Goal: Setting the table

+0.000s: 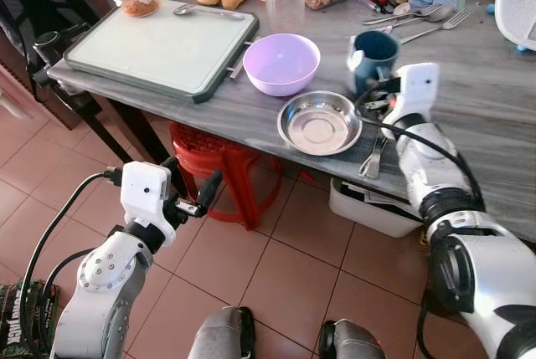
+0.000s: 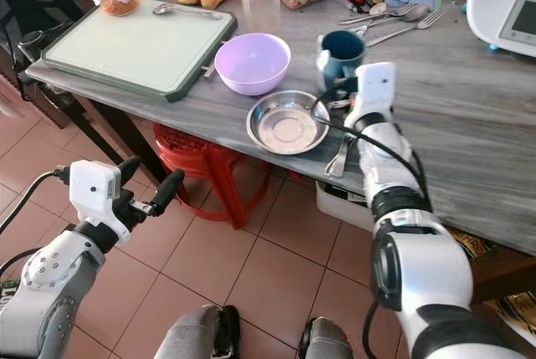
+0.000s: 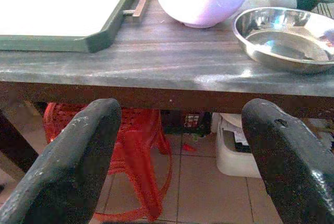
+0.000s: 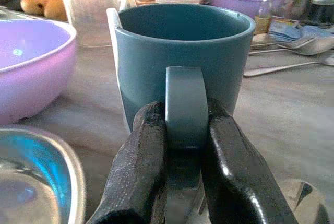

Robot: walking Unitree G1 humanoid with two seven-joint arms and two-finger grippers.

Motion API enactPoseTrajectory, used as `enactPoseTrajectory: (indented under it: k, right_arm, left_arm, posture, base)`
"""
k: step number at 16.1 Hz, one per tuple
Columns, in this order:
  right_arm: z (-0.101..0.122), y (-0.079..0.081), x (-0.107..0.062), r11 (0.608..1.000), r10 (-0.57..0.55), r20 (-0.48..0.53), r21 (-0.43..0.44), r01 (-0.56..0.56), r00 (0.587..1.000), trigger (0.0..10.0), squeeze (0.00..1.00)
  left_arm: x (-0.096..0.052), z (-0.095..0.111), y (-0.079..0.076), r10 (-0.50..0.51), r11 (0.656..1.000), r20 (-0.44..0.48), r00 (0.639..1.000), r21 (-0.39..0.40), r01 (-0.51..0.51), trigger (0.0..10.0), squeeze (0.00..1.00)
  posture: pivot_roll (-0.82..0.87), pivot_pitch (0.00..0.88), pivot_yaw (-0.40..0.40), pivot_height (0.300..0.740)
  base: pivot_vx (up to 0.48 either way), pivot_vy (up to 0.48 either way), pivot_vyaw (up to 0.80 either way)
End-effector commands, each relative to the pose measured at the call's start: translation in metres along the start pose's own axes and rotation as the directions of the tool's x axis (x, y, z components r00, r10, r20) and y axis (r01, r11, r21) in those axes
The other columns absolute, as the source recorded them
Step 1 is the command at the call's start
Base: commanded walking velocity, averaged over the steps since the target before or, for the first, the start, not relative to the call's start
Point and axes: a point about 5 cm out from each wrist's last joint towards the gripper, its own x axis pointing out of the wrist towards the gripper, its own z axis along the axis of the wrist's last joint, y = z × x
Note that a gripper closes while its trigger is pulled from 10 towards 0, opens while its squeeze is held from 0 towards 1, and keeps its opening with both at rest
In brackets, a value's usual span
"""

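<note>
Right gripper (image 4: 183, 182) is pinched on the handle of the teal mug (image 1: 373, 56), one black finger on each side of the handle loop, pressed tight against it. The mug stands upright on the grey wooden table (image 1: 469, 116), just behind the steel bowl (image 1: 320, 122) and right of the lilac bowl (image 1: 281, 63). Its long axis is vertical, mouth up, with the handle pointing back toward the robot and the table's near edge. A fork (image 1: 373, 158) lies on the table under the right forearm, near the edge.

Left gripper (image 1: 191, 196) hangs just above table height over the tiled floor, fingers spread wide and holding nothing; the red stool (image 1: 219, 158) is beyond it under the table.

Risks, as judged: the grip is on the handle only, so the mug could swing or twist in the pinch when lifted and tip. The steel bowl sits close to the edge and just beside the mug, so dragging the mug toward the robot could knock the bowl or sweep the fork off the table. The lilac bowl is near enough to get clipped on a move to the left.
</note>
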Motion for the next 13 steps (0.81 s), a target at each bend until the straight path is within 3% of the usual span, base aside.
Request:
enactPoseTrajectory:
  k: [1, 3, 4, 5, 6, 13]
  right_arm:
    - [-0.002, 0.003, 0.001, 1.0, 0.008, -0.017, 0.01, -0.008, 1.0, 10.0, 0.0]
    - [-0.003, 0.004, 0.001, 1.0, 0.01, -0.026, 0.013, -0.01, 1.0, 10.0, 0.0]
    - [-0.003, 0.005, 0.002, 1.0, 0.014, -0.027, 0.018, -0.014, 1.0, 10.0, 0.18]
    - [-0.002, 0.007, 0.003, 0.999, 0.019, -0.027, 0.029, -0.018, 0.999, 10.0, 0.44]
    - [-0.001, 0.008, 0.003, 0.999, 0.025, -0.024, 0.037, -0.024, 0.999, 10.0, 1.0]
    - [0.01, 0.011, 0.009, 0.997, 0.03, 0.017, 0.064, -0.031, 0.999, 10.0, 1.0]
  left_arm:
    - [0.0, -0.001, 0.002, 0.008, 1.0, -0.006, 1.0, 0.008, -0.008, 10.0, 0.0]
    - [0.0, -0.001, 0.002, 0.008, 1.0, -0.005, 1.0, 0.008, -0.007, 10.0, 0.0]
    - [0.0, -0.002, 0.002, 0.009, 1.0, -0.005, 1.0, 0.009, -0.009, 10.0, 0.0]
    - [0.0, -0.002, 0.002, 0.009, 1.0, -0.005, 1.0, 0.01, -0.009, 10.0, 0.0]
    - [0.0, -0.002, 0.002, 0.009, 1.0, -0.005, 1.0, 0.01, -0.009, 10.0, 0.0]
    - [0.006, -0.002, 0.003, 0.011, 1.0, 0.005, 1.0, 0.013, -0.011, 10.0, 0.0]
  posture:
    - [0.16, 0.138, 0.086, 0.74]
    - [0.16, 0.136, 0.085, 0.74]
    - [0.16, 0.136, 0.083, 0.74]
    - [0.16, 0.134, 0.082, 0.74]
    - [0.16, 0.134, 0.082, 0.74]
    - [0.15, 0.115, 0.074, 0.74]
  base:
    - [0.0, 0.0, 0.0]
    - [0.0, 0.0, 0.0]
    - [0.0, 0.0, 0.0]
    - [0.0, 0.0, 0.0]
    - [0.0, 0.0, 0.0]
    - [0.0, 0.0, 0.0]
